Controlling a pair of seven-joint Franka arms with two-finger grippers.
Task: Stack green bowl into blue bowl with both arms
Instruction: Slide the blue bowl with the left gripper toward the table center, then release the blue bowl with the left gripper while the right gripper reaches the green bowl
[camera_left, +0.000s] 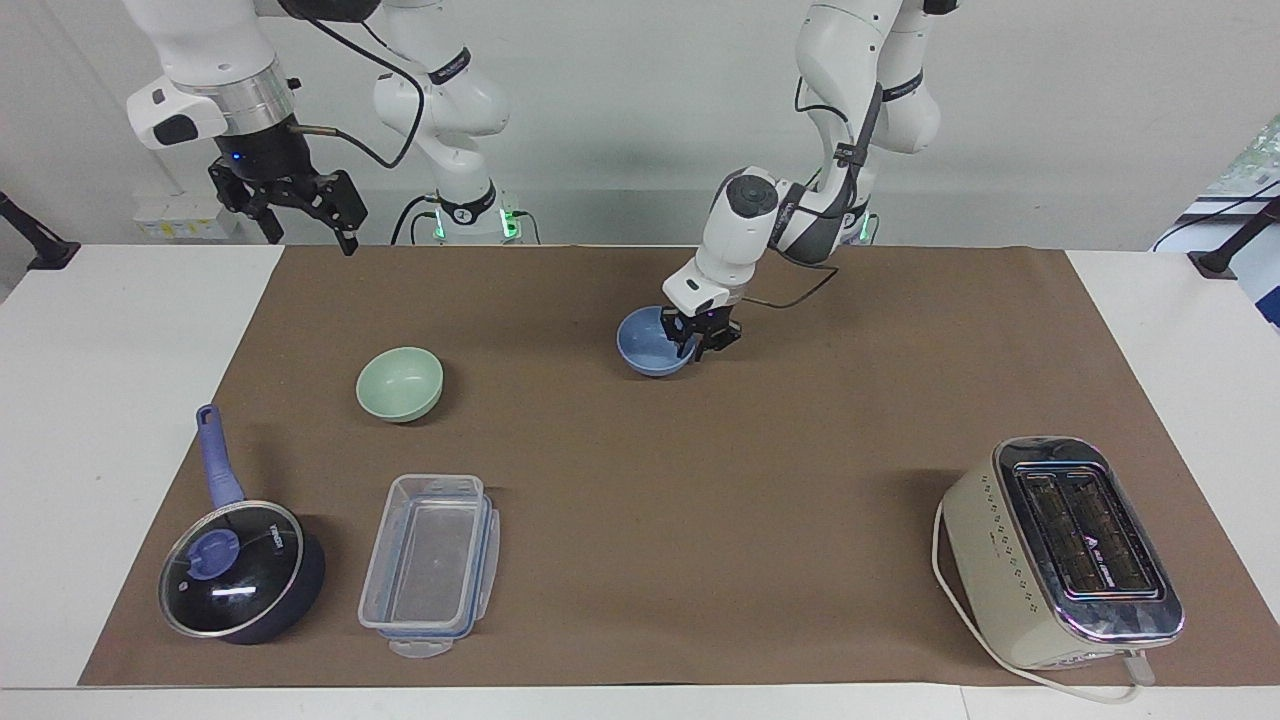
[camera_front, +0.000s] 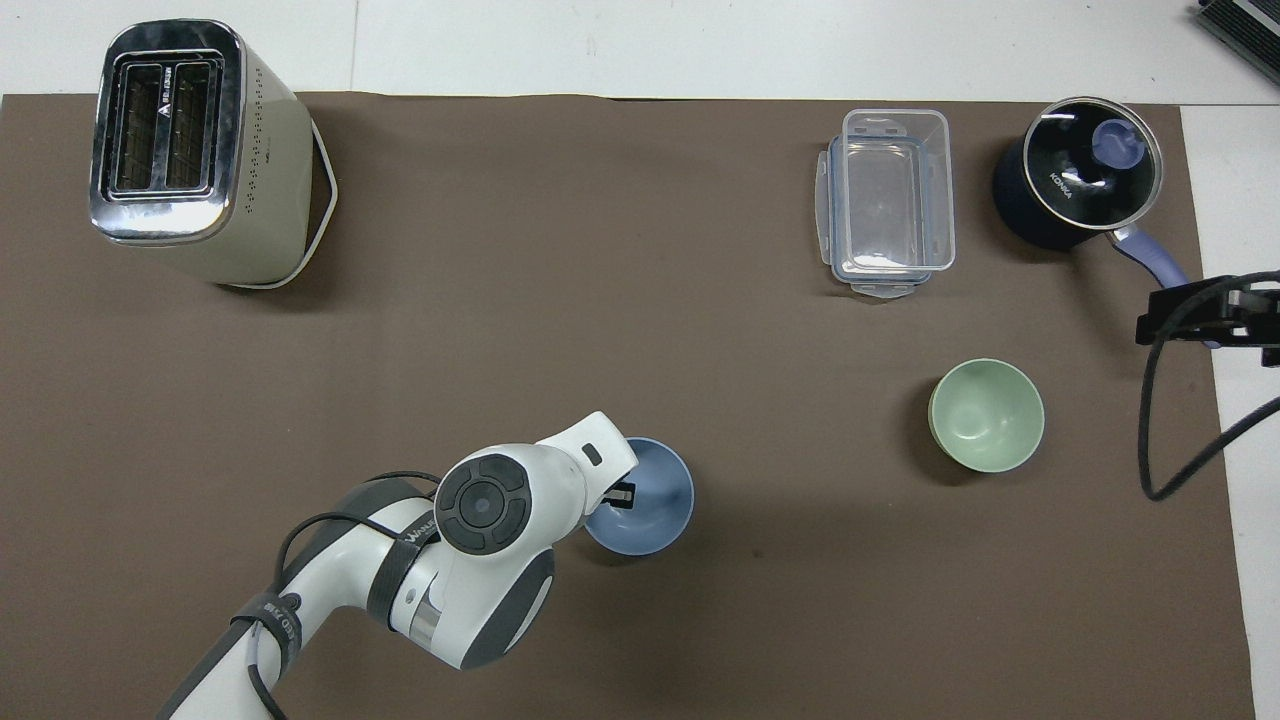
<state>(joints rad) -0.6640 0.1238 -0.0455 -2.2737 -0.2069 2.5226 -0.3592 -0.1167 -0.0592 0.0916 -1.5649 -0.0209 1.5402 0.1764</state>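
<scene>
The left gripper (camera_left: 703, 338) is letting go of the rim of the blue bowl (camera_left: 650, 343), one finger inside the bowl and one outside, at the middle of the brown mat (camera_left: 700, 480) that covers the tabletop (camera_left: 120, 400). The bowl is resting on the mat. The green bowl (camera_left: 400, 383) sits upright and alone on the mat toward the right arm's end, well apart from the blue bowl. The right gripper (camera_left: 300, 215) waits high over that end's mat edge near the robots, its fingers spread and holding nothing. Farther from the robots than the green bowl lie a clear plastic container (camera_left: 432, 565) and, beside it, a dark lidded saucepan (camera_left: 240, 570). A cream toaster (camera_left: 1062, 552) stands toward the left arm's end of the tabletop.
</scene>
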